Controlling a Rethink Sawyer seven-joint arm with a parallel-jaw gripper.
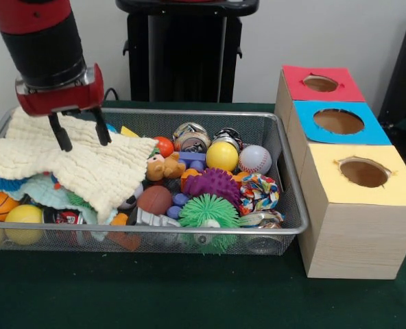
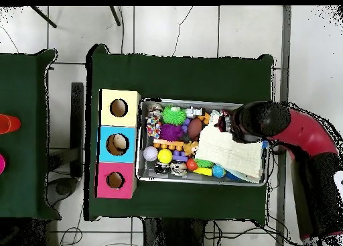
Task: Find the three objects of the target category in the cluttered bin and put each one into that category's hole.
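Front view: gripper over the wire bin, fingers fully open, tips at the cream cloth; grasp not discernible. Balls and toys, among them a yellow ball and baseball, beside the cloth. Boxes with red hole, blue hole, yellow hole alongside.

Overhead view: arm above the bin's cloth end; fingers hidden.
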